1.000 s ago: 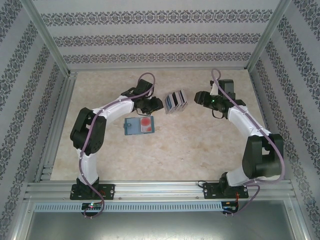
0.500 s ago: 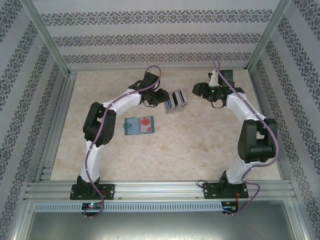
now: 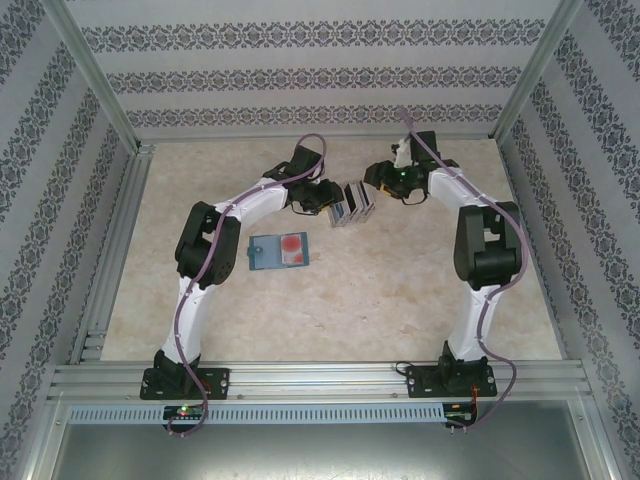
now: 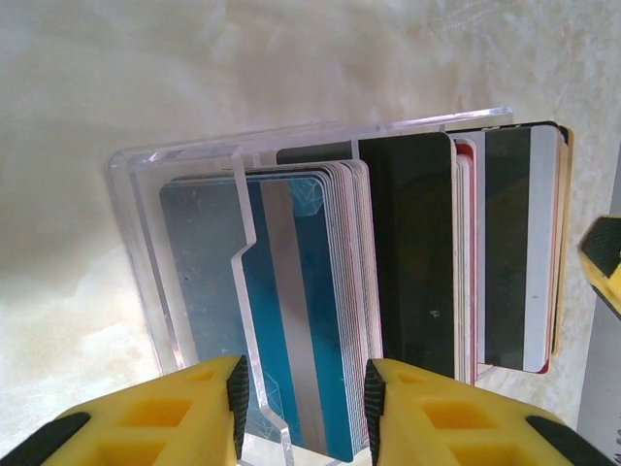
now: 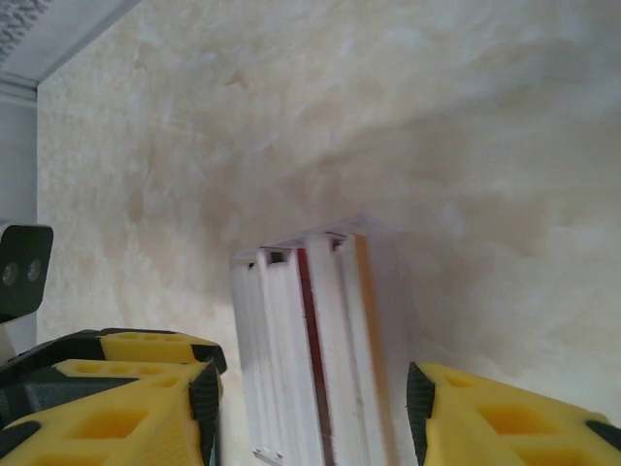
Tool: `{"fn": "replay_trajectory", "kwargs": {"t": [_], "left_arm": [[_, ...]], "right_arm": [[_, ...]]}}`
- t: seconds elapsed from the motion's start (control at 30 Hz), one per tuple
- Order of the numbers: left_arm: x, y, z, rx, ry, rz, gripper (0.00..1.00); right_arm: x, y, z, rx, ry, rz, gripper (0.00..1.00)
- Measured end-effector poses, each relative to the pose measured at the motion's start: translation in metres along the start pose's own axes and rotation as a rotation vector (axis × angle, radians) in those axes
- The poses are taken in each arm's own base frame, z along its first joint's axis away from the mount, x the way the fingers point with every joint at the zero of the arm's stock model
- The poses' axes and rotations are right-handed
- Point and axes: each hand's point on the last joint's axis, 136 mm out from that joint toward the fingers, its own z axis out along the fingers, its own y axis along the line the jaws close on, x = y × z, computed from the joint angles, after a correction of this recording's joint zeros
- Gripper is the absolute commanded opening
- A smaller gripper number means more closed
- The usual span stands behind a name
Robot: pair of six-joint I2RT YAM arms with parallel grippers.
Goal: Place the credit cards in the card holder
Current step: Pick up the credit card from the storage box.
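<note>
The credit cards (image 3: 352,203) stand on edge in a clear acrylic rack (image 4: 136,223) at the back middle of the table. In the left wrist view a blue card with a grey stripe (image 4: 291,291) fronts one stack, and black cards (image 4: 417,262) stand behind it. My left gripper (image 3: 328,199) (image 4: 303,408) is open, its pads on either side of the blue stack and a rack divider, with gaps. My right gripper (image 3: 372,183) (image 5: 312,417) is open and straddles the card edges (image 5: 315,340) from the other side without touching. The card holder (image 3: 279,250), teal with a red patch, lies flat in front of the left arm.
Patterned walls and metal frame posts (image 3: 90,75) enclose the marbled table (image 3: 350,310). A metal rail (image 3: 320,380) runs along the near edge by both arm bases. The two grippers are close together at the rack.
Both arms have closed in on the rack. The right gripper swung left and back until it straddled the cards. The left gripper moved slightly up and right onto the front stack.
</note>
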Motion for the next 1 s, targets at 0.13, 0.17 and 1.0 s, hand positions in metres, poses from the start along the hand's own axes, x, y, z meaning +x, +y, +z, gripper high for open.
{"fn": "replay_trajectory", "kwargs": {"t": [0.13, 0.17, 1.0], "left_arm": [[0.001, -0.001, 0.000, 0.006, 0.006, 0.000, 0.39], [0.001, -0.001, 0.000, 0.006, 0.007, 0.000, 0.40], [0.013, 0.015, 0.008, -0.017, 0.033, -0.025, 0.40]], "right_arm": [[0.005, 0.008, 0.011, -0.001, 0.032, -0.012, 0.56], [0.007, 0.008, 0.012, 0.003, 0.037, -0.014, 0.56], [0.012, -0.002, 0.015, 0.107, 0.049, -0.046, 0.57]]}}
